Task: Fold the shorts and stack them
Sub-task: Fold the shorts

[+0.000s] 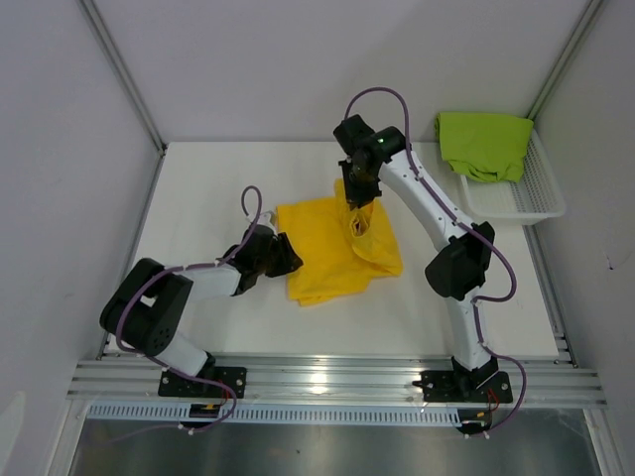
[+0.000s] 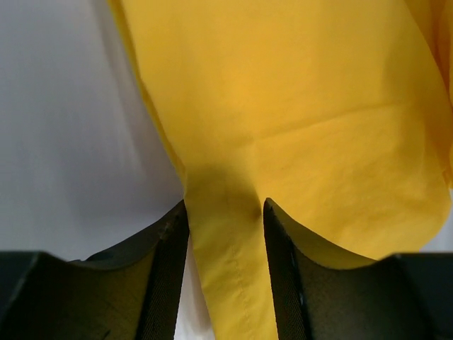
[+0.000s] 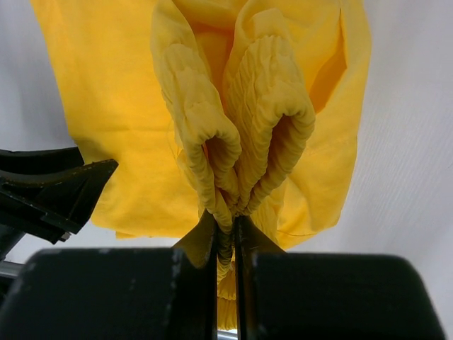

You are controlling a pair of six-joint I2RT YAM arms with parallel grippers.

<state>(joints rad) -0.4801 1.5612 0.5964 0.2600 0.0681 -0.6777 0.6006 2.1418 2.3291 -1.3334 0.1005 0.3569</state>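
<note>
The yellow shorts (image 1: 327, 260) lie partly spread in the middle of the table. My right gripper (image 1: 357, 203) is shut on their bunched elastic waistband (image 3: 241, 106), which it holds raised at the far edge so the cloth hangs in folds. My left gripper (image 1: 290, 260) sits low at the shorts' left edge. Its jaws stand apart around a strip of yellow cloth (image 2: 226, 269), and white table shows between the strip and the left finger (image 2: 166, 248). The lime green shorts (image 1: 484, 144) lie folded in the basket at the back right.
The white mesh basket (image 1: 541, 203) stands against the right wall at the back. Grey walls close the table on the left, back and right. A metal rail (image 1: 327, 379) with both arm bases runs along the near edge.
</note>
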